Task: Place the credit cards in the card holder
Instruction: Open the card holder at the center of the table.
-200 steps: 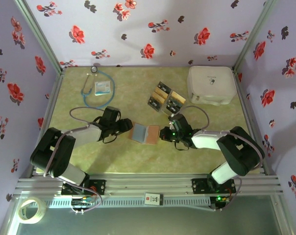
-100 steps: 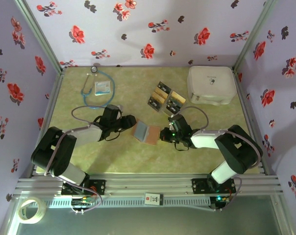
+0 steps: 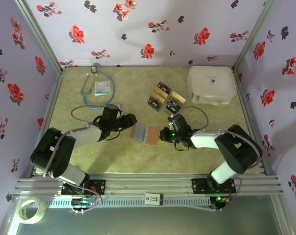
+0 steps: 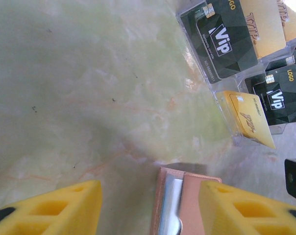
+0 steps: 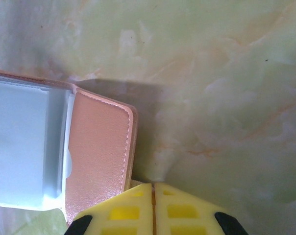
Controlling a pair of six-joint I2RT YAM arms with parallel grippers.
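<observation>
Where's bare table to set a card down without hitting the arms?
Near strip of table in front of the card holder; back strip between packet and credit cards. Crowded: centre, where left gripper and right gripper flank the holder.

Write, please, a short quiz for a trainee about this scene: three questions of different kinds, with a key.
1. True or false: the card holder lies open on the table.
2. Where are the credit cards? A) inside the card holder; B) in a clear tray farther back on the table; C) between a gripper's fingers.
3. Fill in: the left gripper is open, while the right gripper is ___.
Key: 1 true; 2 B; 3 shut.
</observation>
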